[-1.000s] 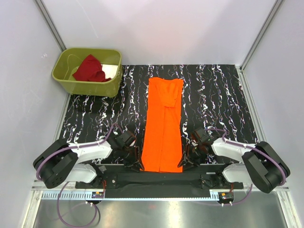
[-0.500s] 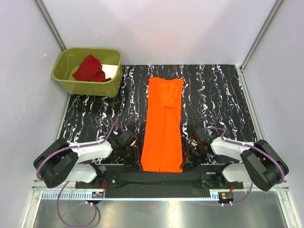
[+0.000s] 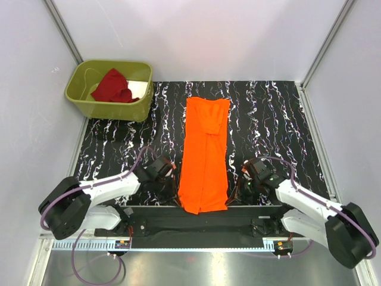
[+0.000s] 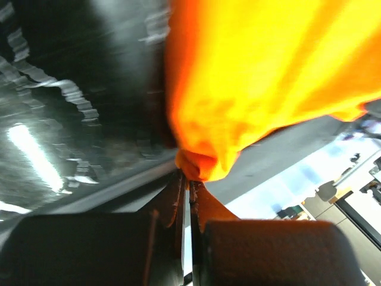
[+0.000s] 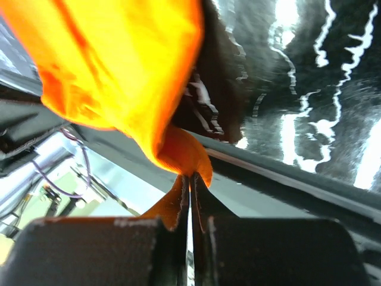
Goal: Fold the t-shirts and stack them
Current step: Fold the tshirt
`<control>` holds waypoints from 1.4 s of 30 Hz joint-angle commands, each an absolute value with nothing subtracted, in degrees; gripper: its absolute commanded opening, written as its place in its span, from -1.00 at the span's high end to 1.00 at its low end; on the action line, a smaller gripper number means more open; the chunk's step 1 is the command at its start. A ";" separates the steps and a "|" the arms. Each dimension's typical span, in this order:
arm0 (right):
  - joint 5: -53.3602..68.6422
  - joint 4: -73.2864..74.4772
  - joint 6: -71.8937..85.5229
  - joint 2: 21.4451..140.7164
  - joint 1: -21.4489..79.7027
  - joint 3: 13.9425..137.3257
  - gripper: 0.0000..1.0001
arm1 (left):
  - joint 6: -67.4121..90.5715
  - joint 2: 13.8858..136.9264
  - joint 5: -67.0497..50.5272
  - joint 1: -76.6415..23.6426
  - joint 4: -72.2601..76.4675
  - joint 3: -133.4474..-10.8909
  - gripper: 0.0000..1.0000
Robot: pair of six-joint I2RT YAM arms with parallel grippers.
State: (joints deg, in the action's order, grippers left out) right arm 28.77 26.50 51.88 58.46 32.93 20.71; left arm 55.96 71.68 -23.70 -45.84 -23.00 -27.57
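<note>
Top external shows the orange t-shirt (image 3: 205, 149) lying as a long strip on the table (image 3: 268, 119) between my arms, left gripper (image 3: 176, 200) and right gripper (image 3: 233, 199) each clamped on a near hem corner, presumably to fold that end away; the dark red t-shirt (image 3: 113, 87) waits in the bin (image 3: 79, 97).

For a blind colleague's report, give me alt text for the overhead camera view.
An orange t-shirt, folded into a narrow strip, lies on a black marbled table, the left arm and right arm each with jaws shut on a near corner. A dark red t-shirt sits crumpled in an olive-green bin at far left.
</note>
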 commanded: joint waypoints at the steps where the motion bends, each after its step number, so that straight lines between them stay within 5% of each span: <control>1: 25.67 30.06 55.72 56.69 32.78 24.43 1.00 | 55.20 69.52 -22.50 -45.62 -24.69 -35.04 1.00; 42: 24.60 43.94 29.27 105.46 12.66 78.66 1.00 | 39.46 106.78 -26.19 -23.20 -31.82 -79.62 1.00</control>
State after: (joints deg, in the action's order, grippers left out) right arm 23.57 42.48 31.20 104.40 13.61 75.07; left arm 40.47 105.89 -23.94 -24.01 -32.53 -75.53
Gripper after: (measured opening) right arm 0.011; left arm 0.023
